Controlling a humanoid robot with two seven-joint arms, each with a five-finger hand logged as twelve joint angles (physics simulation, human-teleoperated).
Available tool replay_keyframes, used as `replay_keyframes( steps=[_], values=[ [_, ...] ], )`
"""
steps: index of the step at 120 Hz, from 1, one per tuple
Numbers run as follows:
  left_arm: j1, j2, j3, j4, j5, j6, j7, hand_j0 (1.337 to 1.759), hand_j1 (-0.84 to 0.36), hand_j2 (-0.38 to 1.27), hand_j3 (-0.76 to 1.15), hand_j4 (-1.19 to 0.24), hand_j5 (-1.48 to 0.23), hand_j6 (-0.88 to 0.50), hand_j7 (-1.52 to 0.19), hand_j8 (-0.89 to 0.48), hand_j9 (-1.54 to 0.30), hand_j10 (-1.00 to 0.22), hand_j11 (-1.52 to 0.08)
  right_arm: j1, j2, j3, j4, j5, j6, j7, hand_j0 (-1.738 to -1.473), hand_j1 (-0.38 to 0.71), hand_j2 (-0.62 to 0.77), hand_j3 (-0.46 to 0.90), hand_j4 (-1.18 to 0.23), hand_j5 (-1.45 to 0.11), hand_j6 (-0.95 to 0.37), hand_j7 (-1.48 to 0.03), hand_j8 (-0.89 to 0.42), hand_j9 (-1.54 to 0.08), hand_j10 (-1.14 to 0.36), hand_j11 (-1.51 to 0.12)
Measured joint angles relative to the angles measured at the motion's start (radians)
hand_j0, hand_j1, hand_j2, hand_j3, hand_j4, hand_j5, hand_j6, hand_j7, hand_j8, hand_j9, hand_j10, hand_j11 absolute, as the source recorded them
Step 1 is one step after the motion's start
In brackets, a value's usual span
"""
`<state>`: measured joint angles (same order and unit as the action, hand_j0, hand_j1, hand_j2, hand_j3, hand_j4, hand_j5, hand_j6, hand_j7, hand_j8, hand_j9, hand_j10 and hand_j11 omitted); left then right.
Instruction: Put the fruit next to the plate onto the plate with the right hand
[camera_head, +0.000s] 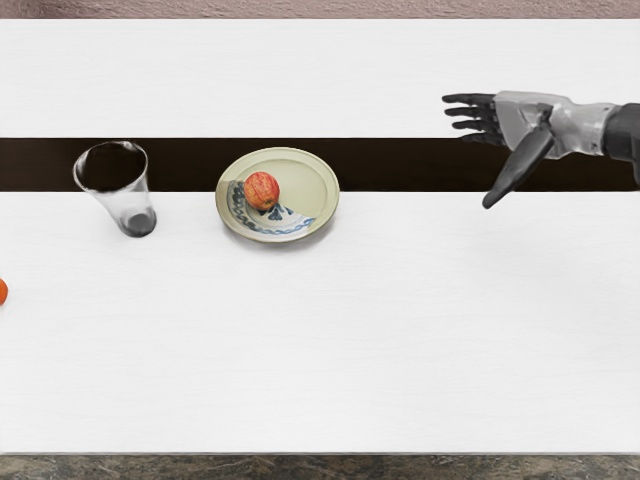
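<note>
A red-orange apple (261, 190) rests on the pale green plate (312, 178), on its left half beside a blue pattern. My right hand (490, 130) hovers far to the right of the plate, over the dark gap between the white surfaces. Its arm comes in from the right edge. The fingers (468, 112) are spread and point left, the thumb hangs down, and nothing is held. The left arm is out of view.
A clear drinking glass (117, 185) stands left of the plate, tilted in perspective. A small orange fruit (2, 292) peeks in at the left edge. A dark strip (400, 165) runs across the table behind the plate.
</note>
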<state>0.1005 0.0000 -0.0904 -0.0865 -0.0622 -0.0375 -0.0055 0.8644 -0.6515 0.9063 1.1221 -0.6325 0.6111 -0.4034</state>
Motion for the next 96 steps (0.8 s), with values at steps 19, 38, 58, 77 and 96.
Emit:
replay_keyframes(
  steps=[19, 38, 58, 77, 96],
  values=[
    [0.003, 0.0, -0.003, -0.003, -0.005, 0.001, 0.002, 1.658, 0.33, 0.0, 0.0, -0.01, -0.02, -0.01, -0.02, -0.01, -0.02, -0.01, -0.02, 0.0, -0.003, 0.0, -0.001, 0.0, 0.0, 0.0, -1.658, -0.35, 0.0, 0.0, 0.0, 0.0, 0.0, 0.0, 0.0, 0.0, 0.0, 0.0],
    [0.019, 0.0, -0.002, 0.0, -0.007, 0.002, 0.003, 1.658, 0.33, 0.0, 0.0, -0.01, -0.02, -0.01, -0.02, -0.01, -0.02, -0.01, -0.02, -0.006, -0.002, -0.009, 0.012, 0.001, 0.0, 0.0, -1.658, -0.35, 0.0, 0.0, 0.0, 0.0, 0.0, 0.0, 0.0, 0.0, 0.0, 0.0],
    [0.022, 0.0, 0.001, -0.002, -0.004, 0.002, 0.004, 1.658, 0.33, 0.0, 0.0, -0.01, -0.02, -0.01, -0.02, -0.01, -0.02, -0.01, -0.02, -0.017, 0.0, -0.007, 0.05, 0.007, 0.0, 0.0, -1.658, -0.35, 0.0, 0.0, 0.0, 0.0, 0.0, 0.0, 0.0, 0.0, 0.0, 0.0],
    [-0.005, 0.0, 0.0, -0.002, -0.003, 0.001, 0.003, 1.658, 0.33, 0.0, 0.0, -0.01, -0.02, -0.01, -0.02, -0.01, -0.02, -0.01, -0.02, -0.052, 0.018, -0.005, 0.049, 0.011, 0.0, 0.001, -1.658, -0.35, 0.0, 0.0, 0.0, 0.0, 0.0, 0.0, 0.0, 0.0, 0.0, 0.0],
    [-0.001, 0.0, 0.002, 0.0, -0.001, 0.002, 0.003, 1.658, 0.33, 0.0, 0.0, -0.01, -0.02, -0.01, -0.02, -0.01, -0.02, -0.01, -0.02, -0.08, 0.052, -0.004, 0.059, 0.012, 0.0, 0.001, -1.658, -0.35, 0.0, 0.0, 0.0, 0.0, 0.0, 0.0, 0.0, 0.0, 0.0, 0.0]
  ],
)
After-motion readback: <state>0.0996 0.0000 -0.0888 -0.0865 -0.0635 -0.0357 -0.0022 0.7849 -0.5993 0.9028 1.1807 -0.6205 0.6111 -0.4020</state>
